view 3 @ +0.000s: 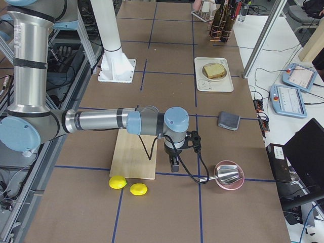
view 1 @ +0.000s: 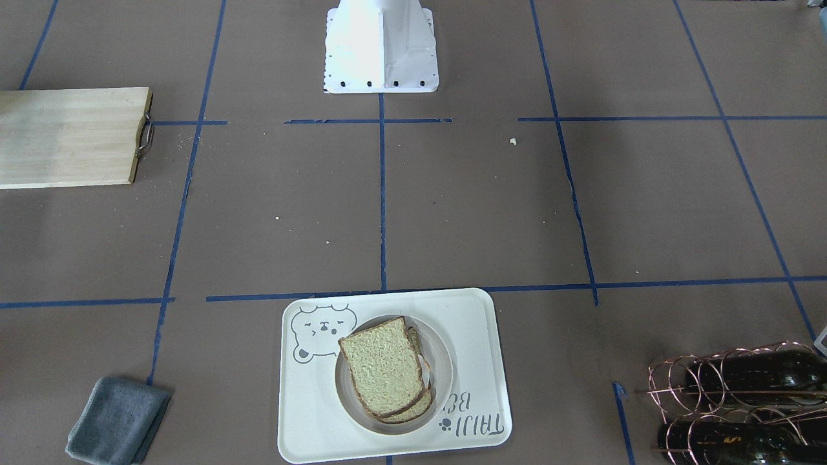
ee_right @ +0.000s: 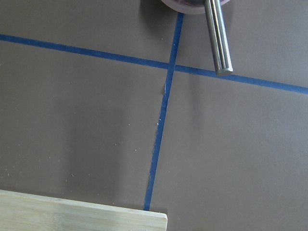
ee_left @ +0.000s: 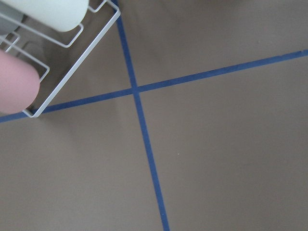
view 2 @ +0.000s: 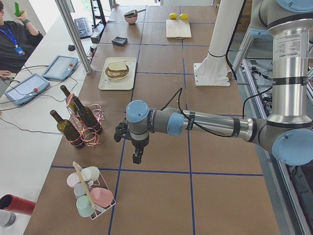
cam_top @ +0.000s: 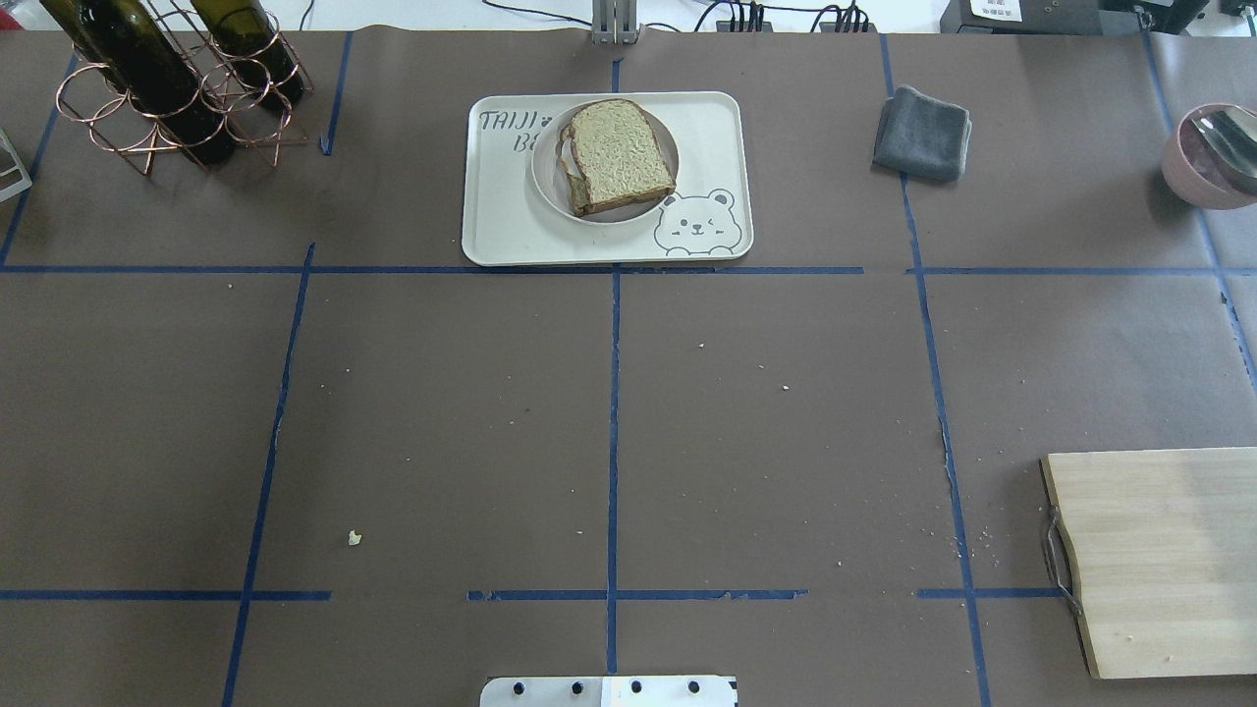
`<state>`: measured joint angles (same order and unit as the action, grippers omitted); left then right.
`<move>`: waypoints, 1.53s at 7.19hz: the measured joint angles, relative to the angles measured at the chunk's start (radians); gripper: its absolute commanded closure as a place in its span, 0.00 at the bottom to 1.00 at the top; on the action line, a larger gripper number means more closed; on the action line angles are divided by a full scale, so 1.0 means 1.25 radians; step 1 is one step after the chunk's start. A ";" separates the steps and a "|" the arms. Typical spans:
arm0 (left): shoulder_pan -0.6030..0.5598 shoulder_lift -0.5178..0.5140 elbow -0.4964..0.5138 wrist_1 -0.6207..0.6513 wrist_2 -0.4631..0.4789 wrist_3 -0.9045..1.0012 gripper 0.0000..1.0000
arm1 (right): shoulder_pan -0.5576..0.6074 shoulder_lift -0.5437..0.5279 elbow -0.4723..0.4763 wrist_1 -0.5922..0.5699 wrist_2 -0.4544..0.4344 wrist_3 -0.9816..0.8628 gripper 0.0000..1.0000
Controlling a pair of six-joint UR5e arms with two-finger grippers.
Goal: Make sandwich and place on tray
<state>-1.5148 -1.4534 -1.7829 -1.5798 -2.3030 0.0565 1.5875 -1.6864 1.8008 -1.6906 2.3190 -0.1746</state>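
Observation:
The sandwich (view 1: 386, 374), two bread slices stacked with a thin white edge of egg between them, lies on a small round white plate on the cream bear tray (view 1: 475, 336). It also shows in the overhead view (cam_top: 619, 157) on the tray (cam_top: 709, 137) at the table's far middle. My left gripper (view 2: 138, 157) hangs over the table's left end, near a cup rack, far from the tray. My right gripper (view 3: 173, 164) hangs by the cutting board's corner at the right end. Both show only in the side views, so I cannot tell whether they are open or shut.
A wooden cutting board (cam_top: 1169, 560) lies at the near right. A grey cloth (cam_top: 923, 133) and a pink bowl with a metal utensil (cam_top: 1208, 152) are at the far right. A copper wine rack with bottles (cam_top: 167, 88) stands far left. Two lemons (view 3: 117, 182) lie past the board.

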 measured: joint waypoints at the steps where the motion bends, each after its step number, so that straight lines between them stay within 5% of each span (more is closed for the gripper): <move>1: -0.013 0.018 -0.002 -0.002 -0.007 0.003 0.00 | 0.000 0.000 0.001 0.000 0.000 0.000 0.00; 11: -0.029 0.016 -0.014 0.001 -0.025 0.001 0.00 | -0.014 0.007 0.001 -0.001 -0.001 0.001 0.00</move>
